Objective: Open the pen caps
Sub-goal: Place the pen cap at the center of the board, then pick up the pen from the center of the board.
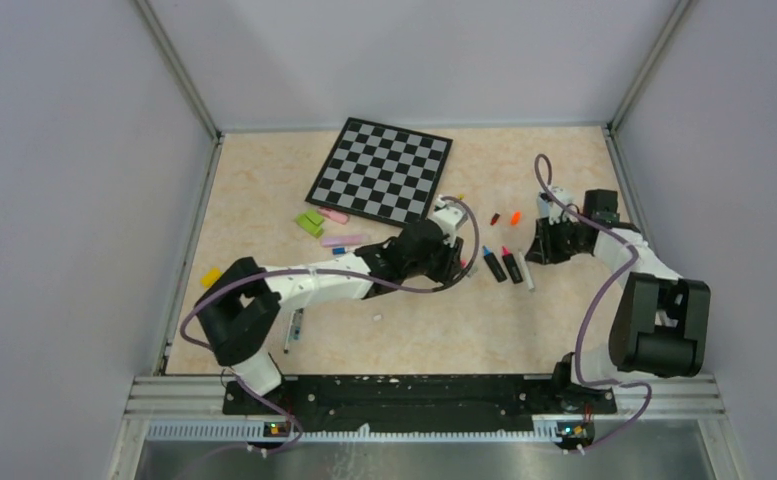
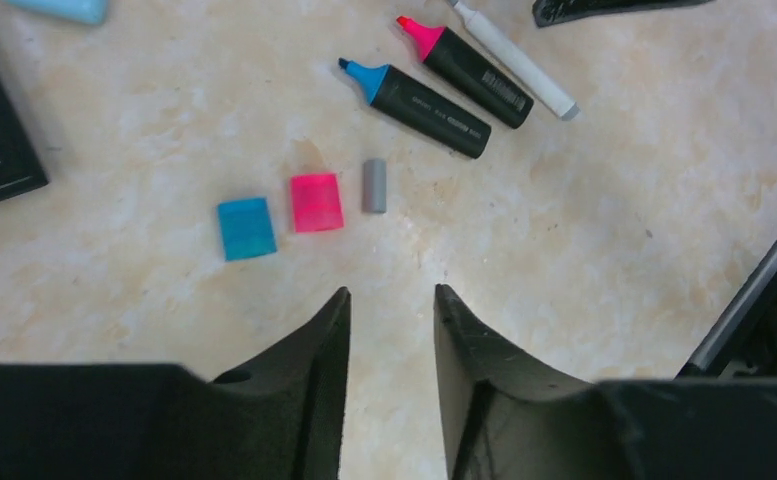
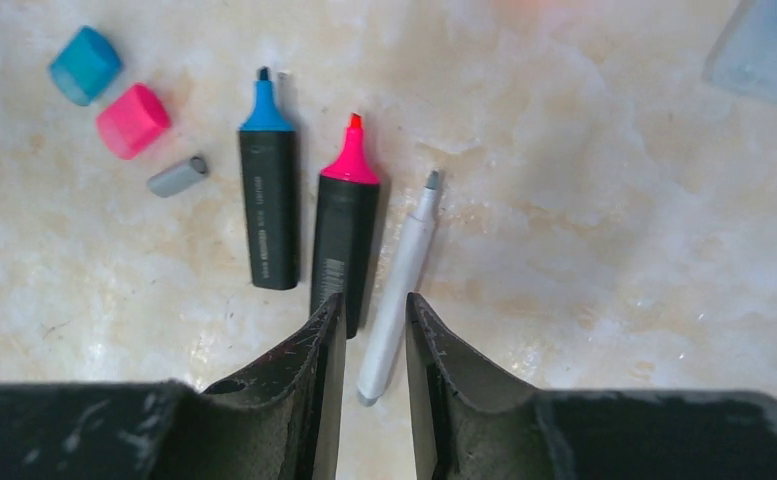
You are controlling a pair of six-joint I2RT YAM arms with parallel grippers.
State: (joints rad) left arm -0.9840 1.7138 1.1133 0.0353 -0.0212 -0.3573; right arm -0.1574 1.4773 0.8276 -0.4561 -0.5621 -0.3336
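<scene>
Tabletop (image 1: 414, 320) beige, marbled — grey walls (image 1: 64, 150) around; pens (image 2: 424, 105), pen caps (image 2: 316, 202) scattered.

The right end effector (image 3: 374, 312) hangs with jaws slightly apart over the tail of an uncapped grey pen (image 3: 401, 270). To its left on the surface (image 3: 614, 260) lie a pink-tipped highlighter (image 3: 345, 240) and a blue-tipped highlighter (image 3: 269, 200). Beyond them lie a loose grey cap (image 3: 177, 177), pink cap (image 3: 133, 120) and blue cap (image 3: 84, 64).

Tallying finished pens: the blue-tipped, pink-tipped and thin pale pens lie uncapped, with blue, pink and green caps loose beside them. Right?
Almost: the third cap is grey, not green. The left wrist view shows the grey cap beside the pink cap and the blue cap. The rest stands.
</scene>
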